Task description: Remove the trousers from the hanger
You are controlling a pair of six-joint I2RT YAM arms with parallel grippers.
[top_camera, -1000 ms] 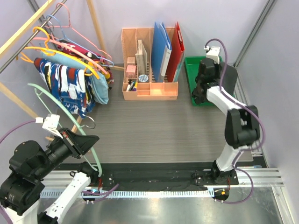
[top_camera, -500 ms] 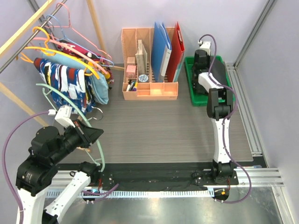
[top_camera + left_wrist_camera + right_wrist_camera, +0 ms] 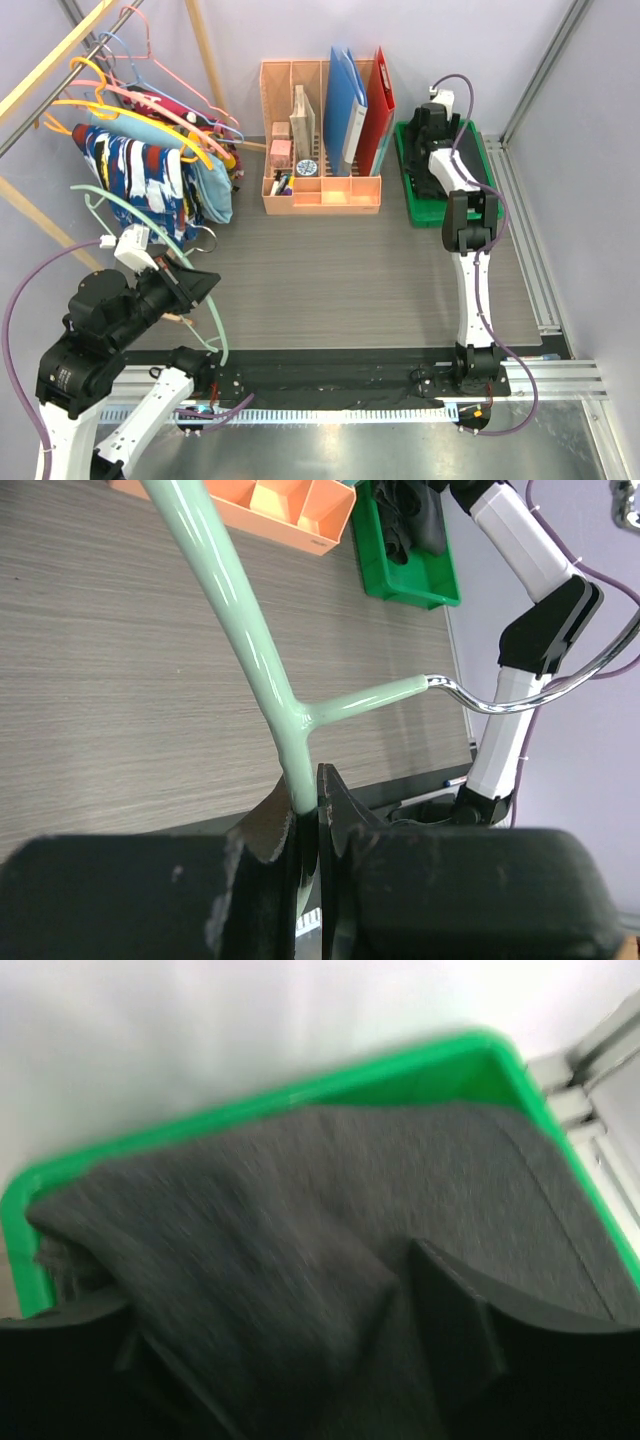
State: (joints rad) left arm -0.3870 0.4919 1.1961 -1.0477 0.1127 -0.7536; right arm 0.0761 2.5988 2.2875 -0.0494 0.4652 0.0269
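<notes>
Change: right arm now stretched over green tray [image 3: 250, 1098], far-right counter corner; mint hanger [image 3: 230, 590] shifted slightly | right pincer [image 3: 275, 1295]: released, jaws apart | green tray: black trousers [image 3: 300, 1190] inside | left pincer [image 3: 305, 810]: clenched on mint hanger | orange organiser [image 3: 320, 195]: folders

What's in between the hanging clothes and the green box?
The top view shows an orange desk organizer standing between the hanging clothes and the green box, with a blue folder and a red folder upright in it.
</notes>
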